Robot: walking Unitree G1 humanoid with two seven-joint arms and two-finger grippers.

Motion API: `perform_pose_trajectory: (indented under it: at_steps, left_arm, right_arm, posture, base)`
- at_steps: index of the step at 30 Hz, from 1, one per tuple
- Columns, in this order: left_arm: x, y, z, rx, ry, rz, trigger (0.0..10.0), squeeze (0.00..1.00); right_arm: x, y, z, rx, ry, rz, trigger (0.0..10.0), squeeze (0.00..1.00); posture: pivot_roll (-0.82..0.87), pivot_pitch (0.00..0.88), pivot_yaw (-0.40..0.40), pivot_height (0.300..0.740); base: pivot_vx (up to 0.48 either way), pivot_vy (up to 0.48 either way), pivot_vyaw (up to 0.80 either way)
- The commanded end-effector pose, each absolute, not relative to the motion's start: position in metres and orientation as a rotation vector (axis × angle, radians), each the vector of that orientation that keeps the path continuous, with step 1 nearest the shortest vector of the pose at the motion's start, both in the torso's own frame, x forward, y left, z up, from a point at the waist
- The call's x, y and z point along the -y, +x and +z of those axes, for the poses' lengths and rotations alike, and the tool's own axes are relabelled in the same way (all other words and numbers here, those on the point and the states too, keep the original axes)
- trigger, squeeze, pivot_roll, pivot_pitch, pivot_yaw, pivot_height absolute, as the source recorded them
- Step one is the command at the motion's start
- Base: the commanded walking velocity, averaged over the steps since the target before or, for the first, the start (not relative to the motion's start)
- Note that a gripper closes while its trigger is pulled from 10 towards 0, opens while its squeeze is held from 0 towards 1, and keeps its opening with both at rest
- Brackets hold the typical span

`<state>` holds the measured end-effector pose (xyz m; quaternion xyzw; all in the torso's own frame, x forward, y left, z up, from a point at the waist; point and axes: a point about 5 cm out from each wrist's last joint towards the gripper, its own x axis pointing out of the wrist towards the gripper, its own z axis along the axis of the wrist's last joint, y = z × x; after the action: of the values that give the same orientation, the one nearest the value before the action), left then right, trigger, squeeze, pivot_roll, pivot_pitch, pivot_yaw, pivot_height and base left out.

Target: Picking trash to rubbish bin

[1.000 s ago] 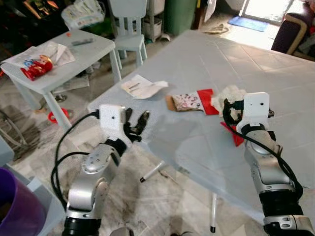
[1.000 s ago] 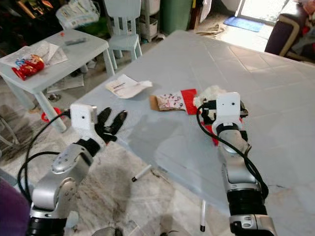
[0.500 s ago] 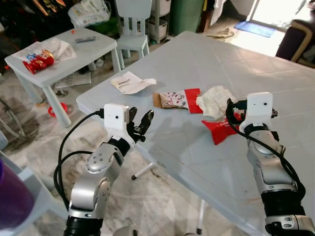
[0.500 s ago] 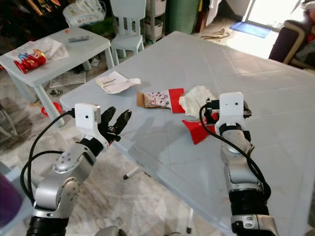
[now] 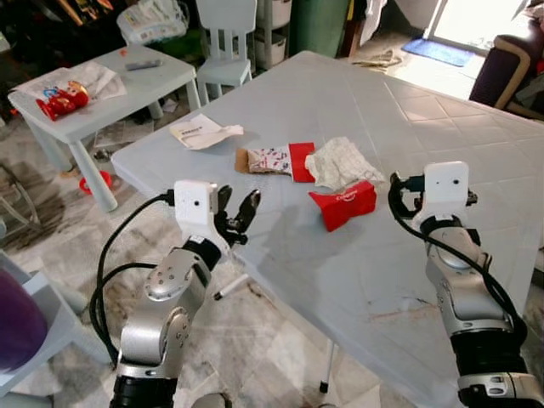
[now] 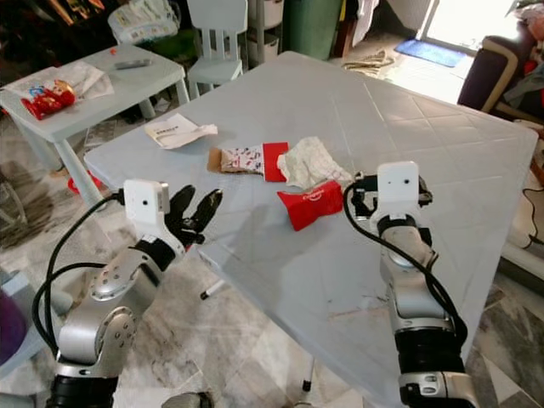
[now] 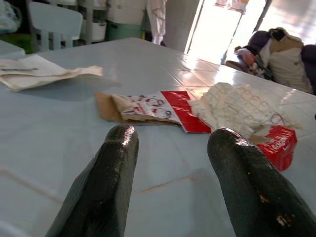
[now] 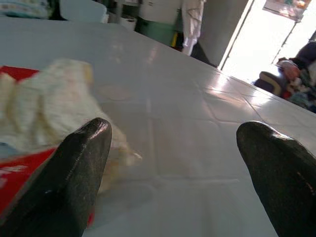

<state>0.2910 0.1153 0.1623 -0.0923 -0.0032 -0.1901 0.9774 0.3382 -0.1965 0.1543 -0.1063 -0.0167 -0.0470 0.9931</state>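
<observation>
Nearest, the left hand (image 5: 236, 209) hovers open at the pale grey desk (image 5: 408, 127) edge, holding nothing. Beyond its fingertips lie a flattened brown-and-red printed wrapper (image 5: 274, 161) and a crumpled white tissue (image 5: 340, 162). Just beside the open, empty right hand (image 8: 173, 163) lies a red crushed packet (image 5: 342, 205).

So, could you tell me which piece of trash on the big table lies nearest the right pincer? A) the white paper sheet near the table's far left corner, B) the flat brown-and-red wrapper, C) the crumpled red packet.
C: the crumpled red packet lies just left of the open right pincer, nearer than the rest.
</observation>
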Motion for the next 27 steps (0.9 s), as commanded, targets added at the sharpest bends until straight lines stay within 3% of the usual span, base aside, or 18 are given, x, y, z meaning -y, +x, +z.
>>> perform_pose_trajectory:
  at_steps: [1,10,11,20,27]
  left_arm:
    - [-0.118,0.291,0.161,-0.002,-0.187,-0.371,10.0,0.0]
    - [-0.12,0.289,0.158,-0.039,-0.153,-0.36,10.0,0.0]
    - [-0.12,0.284,0.155,-0.063,-0.134,-0.384,10.0,0.0]
    - [-0.126,0.261,0.141,-0.143,-0.107,-0.462,10.0,0.0]
    - [-0.117,0.256,0.147,-0.143,-0.104,-0.55,10.0,0.0]
  right_arm:
    - [0.195,0.339,0.16,0.05,-0.203,-0.088,10.0,0.0]
    - [0.195,0.34,0.166,0.073,-0.135,-0.068,10.0,0.0]
    - [0.194,0.341,0.165,0.046,-0.047,-0.049,10.0,0.0]
    - [0.189,0.334,0.171,0.033,0.012,0.084,10.0,0.0]
    - [0.176,0.325,0.164,-0.15,-0.023,0.255,10.0,0.0]
  posture:
    - [0.1,0.116,-0.047,0.74]
    - [0.1,0.116,-0.047,0.74]
    - [0.1,0.116,-0.047,0.74]
    - [0.1,0.121,-0.046,0.74]
    - [0.1,0.122,-0.047,0.74]
  base:
    - [0.0,0.0,0.0]
    - [0.0,0.0,0.0]
    - [0.0,0.0,0.0]
    - [0.0,0.0,0.0]
    - [0.0,0.0,0.0]
